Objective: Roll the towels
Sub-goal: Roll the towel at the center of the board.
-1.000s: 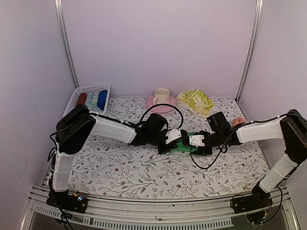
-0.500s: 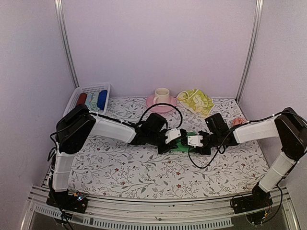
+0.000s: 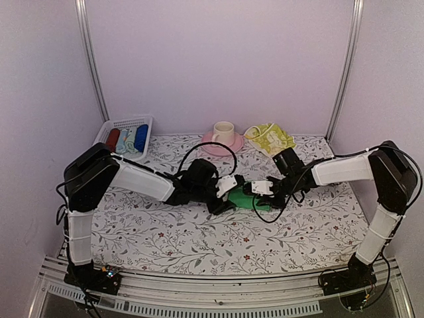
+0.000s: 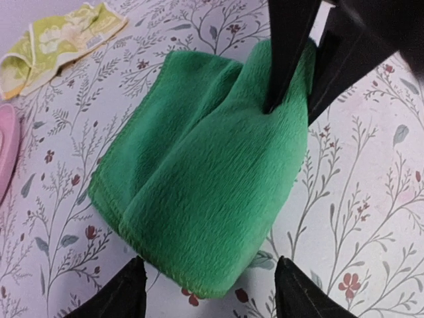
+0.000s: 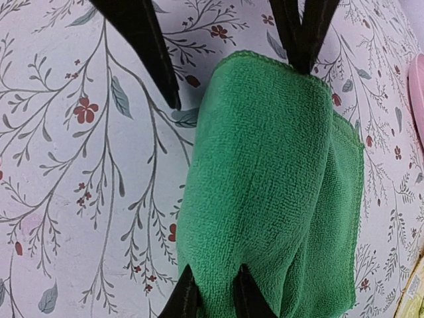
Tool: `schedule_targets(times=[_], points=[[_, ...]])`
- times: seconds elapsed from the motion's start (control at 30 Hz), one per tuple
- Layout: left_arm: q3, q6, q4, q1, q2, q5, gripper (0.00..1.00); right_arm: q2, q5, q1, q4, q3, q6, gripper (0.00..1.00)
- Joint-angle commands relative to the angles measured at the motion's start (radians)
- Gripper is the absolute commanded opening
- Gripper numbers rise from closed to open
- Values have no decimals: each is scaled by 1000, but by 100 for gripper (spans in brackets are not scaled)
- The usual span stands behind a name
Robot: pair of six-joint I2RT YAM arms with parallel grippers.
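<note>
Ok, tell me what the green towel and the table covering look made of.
The green towel looks like soft plush cloth, likely microfibre or terry: matte fuzzy nap, stitched hem. The table covering is a smooth sheet printed with leafy sprigs, maybe vinyl or coated cloth; no weave shows.

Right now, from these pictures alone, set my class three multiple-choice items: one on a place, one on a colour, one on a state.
1. Where does the yellow towel lie? A beside the pink saucer; B in the basket; C on the cup.
2. What colour is the towel between the arms? A red; B green; C blue.
3. How do the left fingers stand? A clamped on the cup; B shut on the basket; C spread apart.

Key: A, it lies at the back next to the saucer; B, both wrist views show green cloth; C, a wide gap shows between them.
</note>
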Motion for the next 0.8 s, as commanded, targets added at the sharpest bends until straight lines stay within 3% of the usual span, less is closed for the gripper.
schedule_targets(times=[0.0,0.33,0.77], points=[[-125,-53,115,8,-85,-111,68,53,-73,-11,-157,70,76,17],[-297,124,332,-20,-202,-75,69,224,-317,-102,-501,340,123,16],[-188,415,421,-122,-19,-211,69,404,-537,-187,-805,604,130,18]])
